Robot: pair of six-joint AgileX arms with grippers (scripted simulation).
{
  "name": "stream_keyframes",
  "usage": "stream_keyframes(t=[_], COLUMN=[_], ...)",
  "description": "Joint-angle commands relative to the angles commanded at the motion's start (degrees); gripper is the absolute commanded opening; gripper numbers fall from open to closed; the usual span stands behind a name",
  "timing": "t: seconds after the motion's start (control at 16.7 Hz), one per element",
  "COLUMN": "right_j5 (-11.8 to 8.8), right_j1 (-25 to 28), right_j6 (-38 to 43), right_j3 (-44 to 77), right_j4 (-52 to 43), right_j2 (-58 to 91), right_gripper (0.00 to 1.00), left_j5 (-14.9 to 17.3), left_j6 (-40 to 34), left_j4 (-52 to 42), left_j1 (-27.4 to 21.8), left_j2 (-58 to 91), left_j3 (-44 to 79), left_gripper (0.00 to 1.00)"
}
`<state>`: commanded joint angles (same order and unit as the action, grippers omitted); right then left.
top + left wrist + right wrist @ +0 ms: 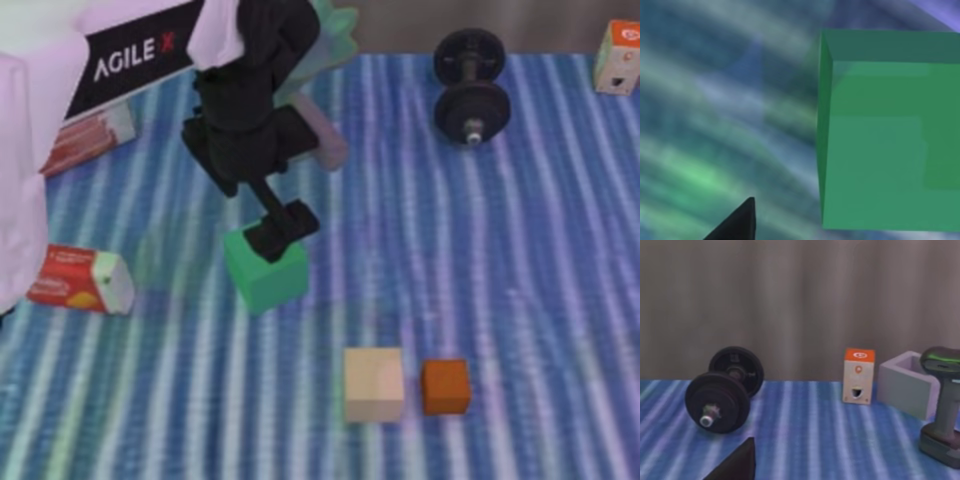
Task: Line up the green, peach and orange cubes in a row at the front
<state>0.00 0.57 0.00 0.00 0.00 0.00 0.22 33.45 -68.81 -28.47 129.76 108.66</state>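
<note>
Top view: your left hand [280,232] sits on the back edge of the green cube [266,272], left of the worktop's [540,300] centre; whether its fingers are open or closed you cannot tell. In the left wrist view the green cube [887,130] fills one side, with one dark fingertip [737,222] showing apart from it. At about 4 o'clock from the green cube, near the front edge, the peach cube [374,384] and the orange cube [445,387] stand side by side, just apart.

Around them you see a dumbbell [470,85] at 1 o'clock from the green cube, a white-and-orange carton [618,57] in the far right corner, and two red-and-white boxes at 9 o'clock [82,279] and 10 o'clock [88,138]. Nothing lies between the green cube and the peach cube.

The right wrist view faces the dumbbell [722,390], the carton [858,376], a grey open box [907,382] and a drill [944,402]; you cannot tell the right hand's grip.
</note>
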Motion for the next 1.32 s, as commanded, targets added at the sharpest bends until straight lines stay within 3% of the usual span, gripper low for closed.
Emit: stream_keyframes(t=[0.18,0.54,0.84,1.32], right_j5=[0.0,0.0,0.0,0.0], right_j1=[0.0,0.0,0.0,0.0], right_j6=[0.0,0.0,0.0,0.0], right_j3=[0.0,0.0,0.0,0.0], right_j4=[0.0,0.0,0.0,0.0], right_j2=[0.0,0.0,0.0,0.0], right_gripper=[1.00,1.00,1.00,1.00], left_j5=[0.0,0.0,0.1,0.1], left_j6=[0.2,0.2,0.2,0.2], left_j4=[2.3,15.6,16.7,16.7], left_j1=[-0.2,-0.2,-0.2,-0.2], left_j2=[0.8,5.4,6.1,6.1], left_j3=[-1.8,-9.9,-10.7,-10.7], left_gripper=[1.00,1.00,1.00,0.40])
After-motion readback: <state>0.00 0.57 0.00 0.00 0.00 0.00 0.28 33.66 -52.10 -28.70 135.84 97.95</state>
